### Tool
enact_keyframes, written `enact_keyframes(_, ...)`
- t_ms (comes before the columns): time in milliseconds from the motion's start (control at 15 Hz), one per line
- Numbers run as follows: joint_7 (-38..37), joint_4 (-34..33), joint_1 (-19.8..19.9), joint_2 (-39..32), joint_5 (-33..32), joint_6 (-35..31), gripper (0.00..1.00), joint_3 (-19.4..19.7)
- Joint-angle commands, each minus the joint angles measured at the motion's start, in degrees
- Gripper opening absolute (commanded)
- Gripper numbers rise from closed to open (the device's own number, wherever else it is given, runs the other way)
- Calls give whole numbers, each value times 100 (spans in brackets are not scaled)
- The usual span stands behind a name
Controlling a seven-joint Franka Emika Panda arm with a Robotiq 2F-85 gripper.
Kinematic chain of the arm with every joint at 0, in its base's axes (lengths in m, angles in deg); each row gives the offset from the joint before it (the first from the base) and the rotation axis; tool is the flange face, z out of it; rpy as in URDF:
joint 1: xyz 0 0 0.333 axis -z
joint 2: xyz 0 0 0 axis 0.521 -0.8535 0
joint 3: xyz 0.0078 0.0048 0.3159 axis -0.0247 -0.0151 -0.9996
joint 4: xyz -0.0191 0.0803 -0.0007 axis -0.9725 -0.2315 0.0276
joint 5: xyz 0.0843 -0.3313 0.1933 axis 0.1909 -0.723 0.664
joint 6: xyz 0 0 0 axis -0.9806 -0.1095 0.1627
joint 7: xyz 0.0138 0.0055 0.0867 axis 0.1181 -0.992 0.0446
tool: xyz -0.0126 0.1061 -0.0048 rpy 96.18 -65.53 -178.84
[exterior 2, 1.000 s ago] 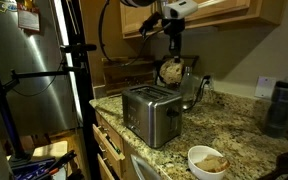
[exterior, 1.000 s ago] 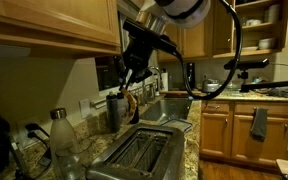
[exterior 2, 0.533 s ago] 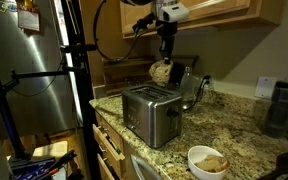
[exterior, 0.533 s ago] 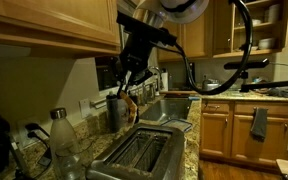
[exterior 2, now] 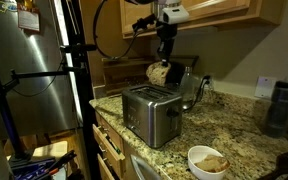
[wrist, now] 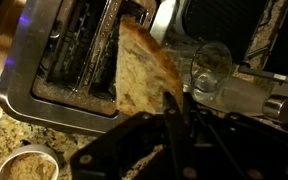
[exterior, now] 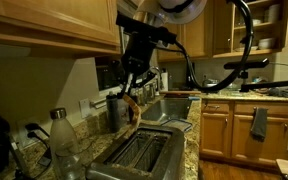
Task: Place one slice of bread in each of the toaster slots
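One slice of bread [wrist: 139, 70], clamped in my jaws, fills wrist-view centre above my gripper [wrist: 174, 105]; toaster slots [wrist: 84, 45] lie upper left. An exterior view adds the gap: slice hangs clear above the toaster [exterior 2: 150, 112], centre frame.

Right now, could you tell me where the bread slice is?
In an exterior view, the bread slice hangs from the tool just above the toaster.

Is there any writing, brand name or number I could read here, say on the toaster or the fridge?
No text can be read.
Toaster: the small logo is too blurred to read.
Coloured card at the top of the fridge: too blurred to read.
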Motion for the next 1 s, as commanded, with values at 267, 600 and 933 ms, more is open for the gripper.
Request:
enact_keyframes(267,-135,-52,-11,-255,146,249,7,151)
enact_keyframes(600,-101,-22,-59,-408,214,157,7,119)
enact_keyframes(933,-38,12,-83,-489,276,66,7,90)
